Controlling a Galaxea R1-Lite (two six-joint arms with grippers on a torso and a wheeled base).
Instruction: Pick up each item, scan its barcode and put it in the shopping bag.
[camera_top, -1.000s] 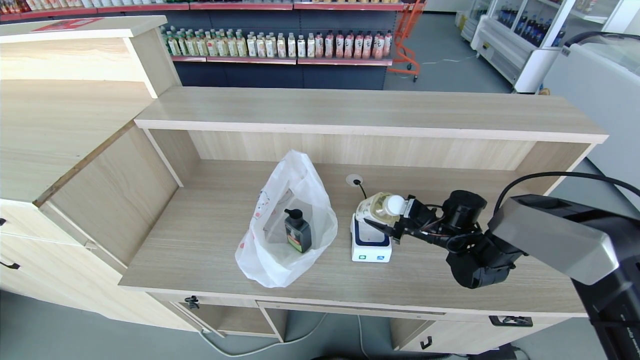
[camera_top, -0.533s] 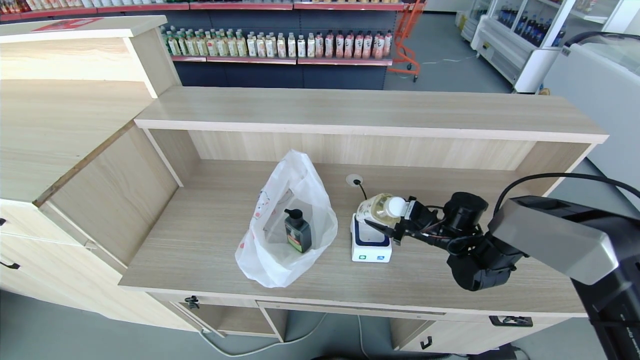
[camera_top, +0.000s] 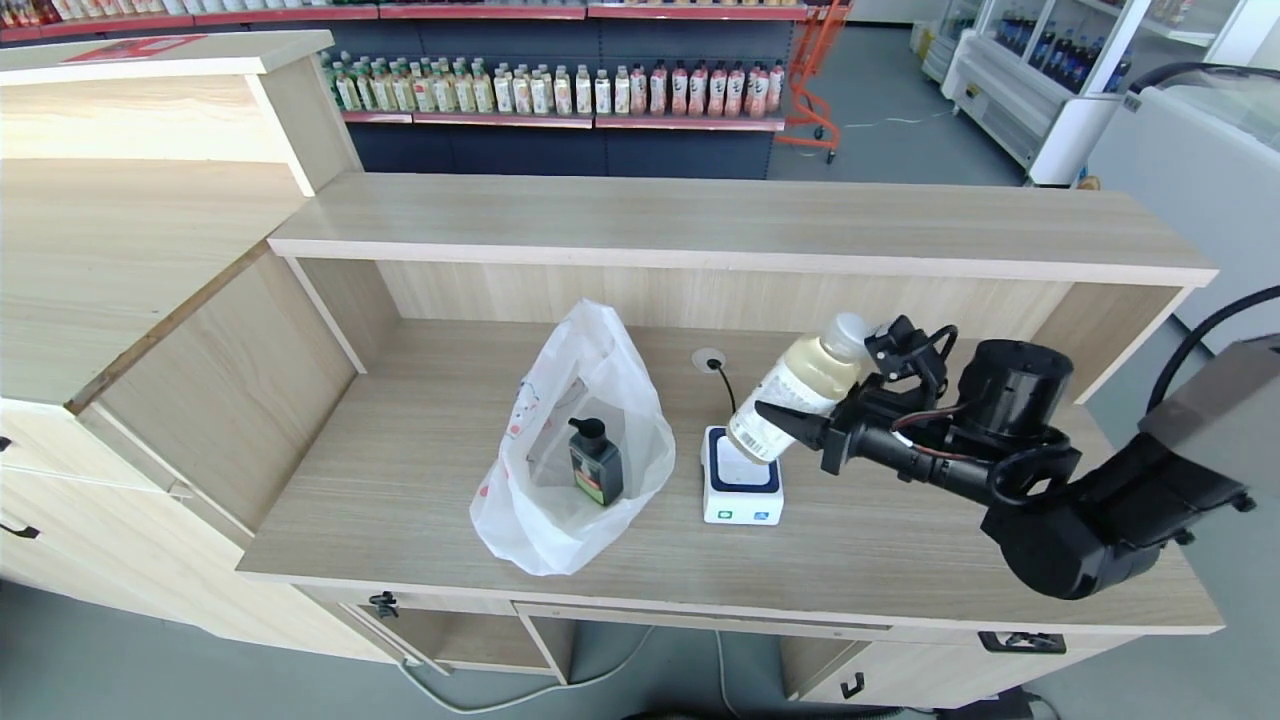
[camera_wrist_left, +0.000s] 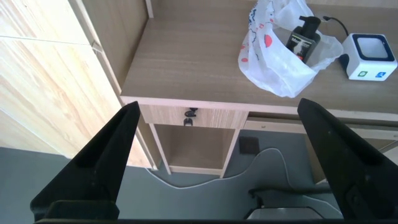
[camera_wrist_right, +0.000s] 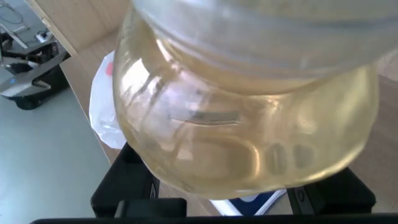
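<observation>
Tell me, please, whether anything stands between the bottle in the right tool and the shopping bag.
Nothing visible does. The right tool holds the bottle tilted above the scanner; the shopping bag sits on the counter at the scanner's left, mouth open, with open space between. A black pump bottle inside takes some room.

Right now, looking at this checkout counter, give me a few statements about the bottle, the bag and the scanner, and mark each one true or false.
1. The right end effector holds a drink bottle tilted over the scanner. True.
2. The shopping bag has nothing in it. False: a black pump bottle stands inside it.
3. The left end effector is open and holds nothing. True.
4. The scanner sits on the robot's left side of the shopping bag. False: it sits on the bag's right side, on the counter.
</observation>
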